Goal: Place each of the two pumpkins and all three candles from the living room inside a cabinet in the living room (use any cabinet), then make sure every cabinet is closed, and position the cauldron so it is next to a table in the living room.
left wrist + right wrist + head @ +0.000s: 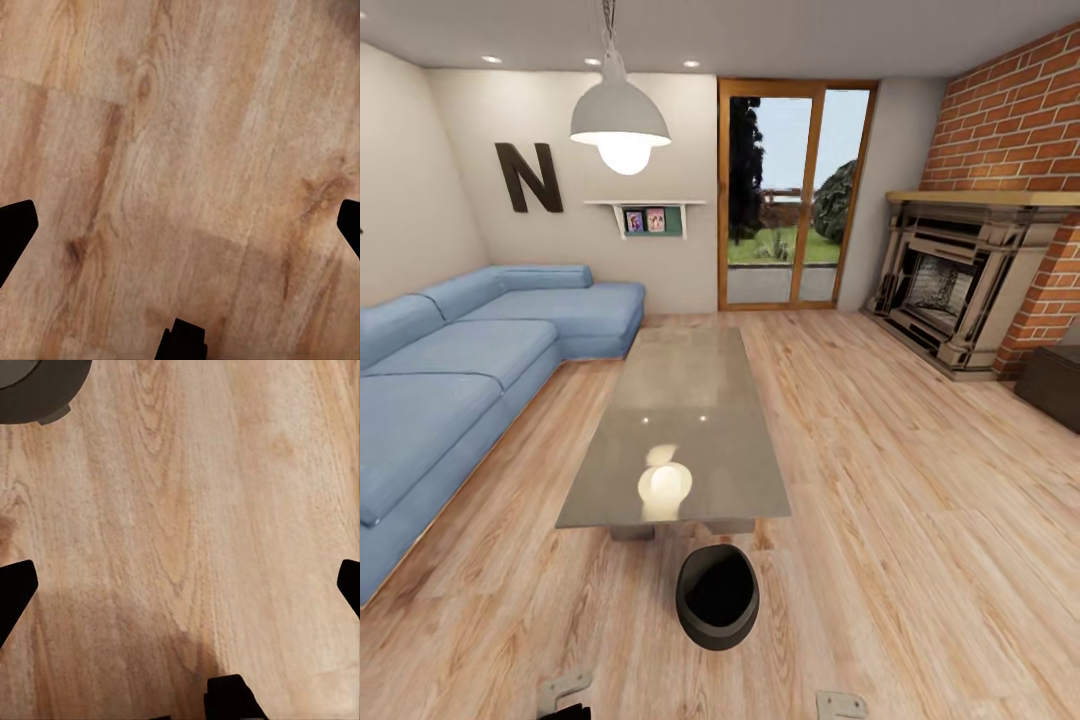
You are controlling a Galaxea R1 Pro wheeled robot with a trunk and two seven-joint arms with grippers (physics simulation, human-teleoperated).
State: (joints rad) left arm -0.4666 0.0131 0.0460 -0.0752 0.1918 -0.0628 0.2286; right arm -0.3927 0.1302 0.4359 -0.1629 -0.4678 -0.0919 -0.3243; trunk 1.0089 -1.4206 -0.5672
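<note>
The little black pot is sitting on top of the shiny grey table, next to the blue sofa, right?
Not quite. The black pot is on the wooden floor, just in front of the near end of the shiny grey table, not on top of it. The head view shows this. The blue sofa is beside the table.

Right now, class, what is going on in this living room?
The black cauldron sits on the wooden floor just off the near end of the glossy grey table, so it appears already placed next to it. Both claws, left and right, hang open over bare floor, holding nothing.
</note>
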